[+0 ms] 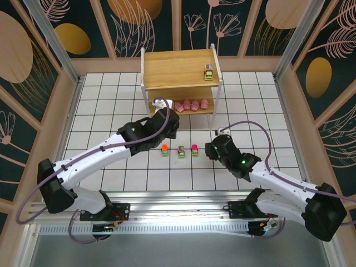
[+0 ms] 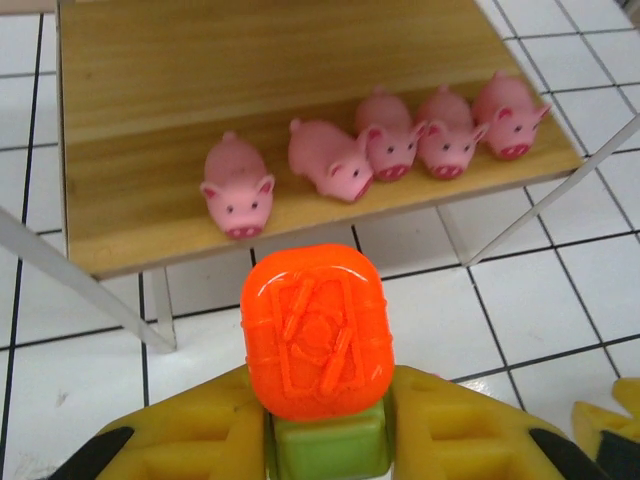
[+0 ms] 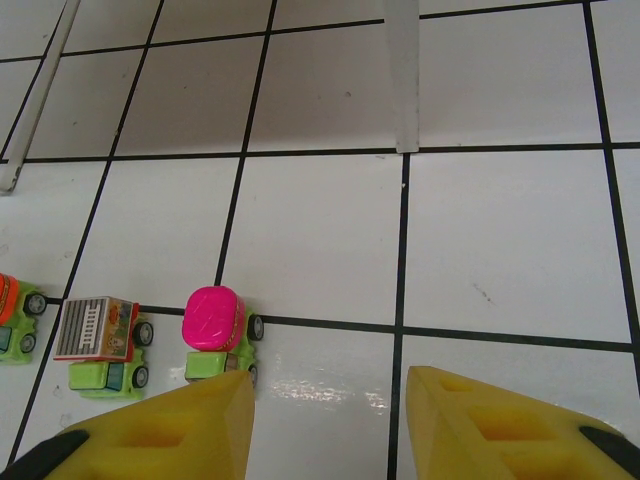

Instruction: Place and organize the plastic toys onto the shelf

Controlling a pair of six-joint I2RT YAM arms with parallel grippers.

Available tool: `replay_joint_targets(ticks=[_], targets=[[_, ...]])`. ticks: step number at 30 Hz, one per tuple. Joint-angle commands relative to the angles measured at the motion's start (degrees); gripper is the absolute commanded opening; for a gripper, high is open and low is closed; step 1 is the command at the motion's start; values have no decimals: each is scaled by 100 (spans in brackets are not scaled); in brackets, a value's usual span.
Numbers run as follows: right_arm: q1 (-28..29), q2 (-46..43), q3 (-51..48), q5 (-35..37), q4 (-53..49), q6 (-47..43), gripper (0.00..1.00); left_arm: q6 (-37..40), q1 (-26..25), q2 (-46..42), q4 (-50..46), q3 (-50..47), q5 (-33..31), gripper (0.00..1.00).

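**1. Left gripper** (image 2: 325, 440): clenched on the green base of an orange-topped truck (image 2: 316, 335), whose top stood upright above the fingers.

**2. Shelf** (image 1: 172, 69): stood directly ahead of the left gripper. The lower tier carried 5 pigs (image 2: 385, 145) in a row along its front edge, snouts outward, with bare board to the left of them. The top tier held 1 grey-topped truck (image 1: 208, 72) near its right end.

**3. Right gripper** (image 3: 330, 430): released and empty, low over the table (image 1: 111, 111).

**4. Row of 3 trucks** (image 1: 181, 151): stood on the table between the arms. The magenta-topped truck (image 3: 213, 330) lay just ahead and left of the right gripper, its long axis running front to back. The right arm was the nearer one.

**Note:** the held truck probably belonged on the top tier beside its like. That tier sat above the pigs' level, so the move called for a lift before any forward reach.
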Motion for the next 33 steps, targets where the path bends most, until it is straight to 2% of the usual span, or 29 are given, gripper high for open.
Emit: replay_joint_targets(ticks=[1,10,17,24,33], targets=[[-36,-125,21,83,-136,29,45,277,-28,107,-312,576,-158,26],[-41,-188,-4,49,-137,42,45,704,-33,595,-578,1999,-90,27],[-41,-230,-5,7,-152,27,45,1090,-6,1371,-908,3543,-198,28],[-34,-277,-12,-52,-154,24,45,1232,338,2302,-1187,4988,241,29],[-32,-297,-23,-76,-145,25,45,1169,760,2979,-1204,5741,754,28]])
